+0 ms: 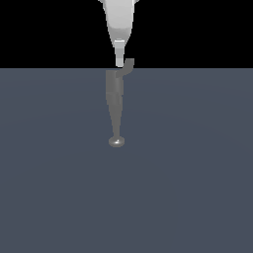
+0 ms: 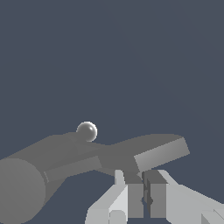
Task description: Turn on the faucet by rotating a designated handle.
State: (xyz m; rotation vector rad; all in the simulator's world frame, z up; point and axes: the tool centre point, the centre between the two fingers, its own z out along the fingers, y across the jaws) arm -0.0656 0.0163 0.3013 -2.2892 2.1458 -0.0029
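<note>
The faucet [image 1: 115, 104] is a slim grey tapered column standing upright, with a shiny round knob [image 1: 116, 142] at its narrow bottom end. Its handle [image 1: 129, 64], a thin curved grey arm, branches from the wide top end toward the exterior view's right. My white gripper [image 1: 119, 63] comes down from above, with its tip right beside the handle, on the handle's left in the exterior view. In the wrist view the column [image 2: 30, 179], the knob [image 2: 86, 131] and the flat handle [image 2: 159, 151] lie just past my gripper [image 2: 144, 175]. Its fingers [image 2: 135, 197] are shut with nothing between them, and the tips are at the handle's near edge.
A flat blue-grey floor [image 1: 197, 188] spreads under the faucet, with a black background behind it. No other object shows.
</note>
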